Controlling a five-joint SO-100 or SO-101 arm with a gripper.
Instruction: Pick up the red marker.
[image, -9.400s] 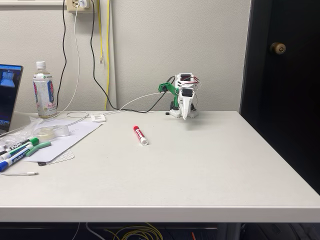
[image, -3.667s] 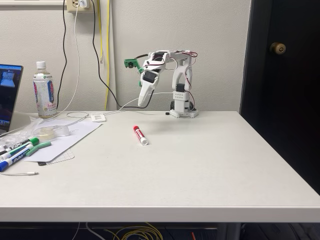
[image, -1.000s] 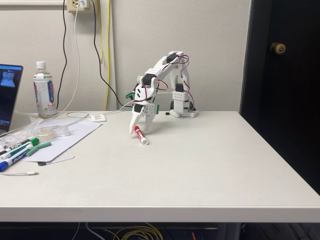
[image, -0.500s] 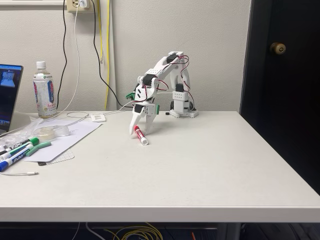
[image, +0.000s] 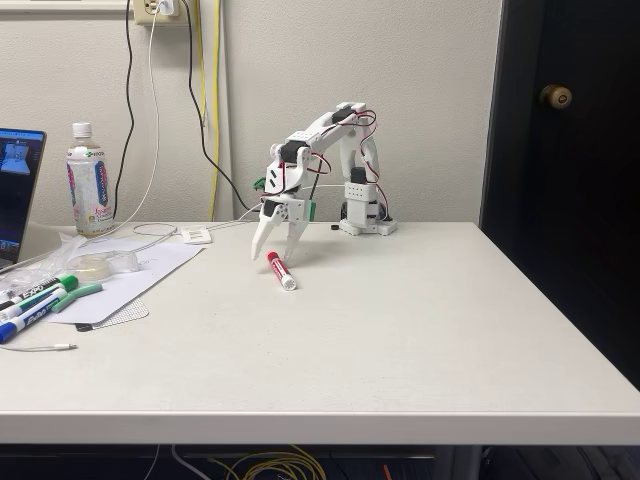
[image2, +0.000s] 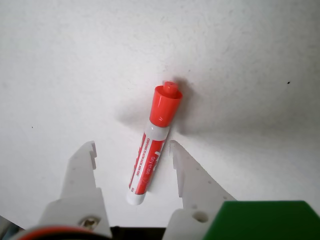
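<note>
The red marker (image: 281, 270) lies flat on the white table (image: 400, 320), its red cap toward the wall. In the wrist view the red marker (image2: 152, 150) runs lengthwise between the two white fingers (image2: 85, 162), with its white end near the gripper's base and its cap past the fingertips. My gripper (image: 273, 257) hangs open just above the marker's far end, pointing down, and its fingers do not touch the marker. In the wrist view the gripper (image2: 131, 146) straddles the marker's lower half with a gap on both sides.
At the left stand a drink bottle (image: 88, 180) and a laptop (image: 15, 190), with sheets of paper (image: 135, 272), a tape roll (image: 100, 263) and green- and blue-capped markers (image: 40, 297). Cables hang down the wall behind. A dark door (image: 565, 120) is at the right.
Over the last second the open gripper has lifted slightly and shifted a little left above the marker. The marker has not moved.
</note>
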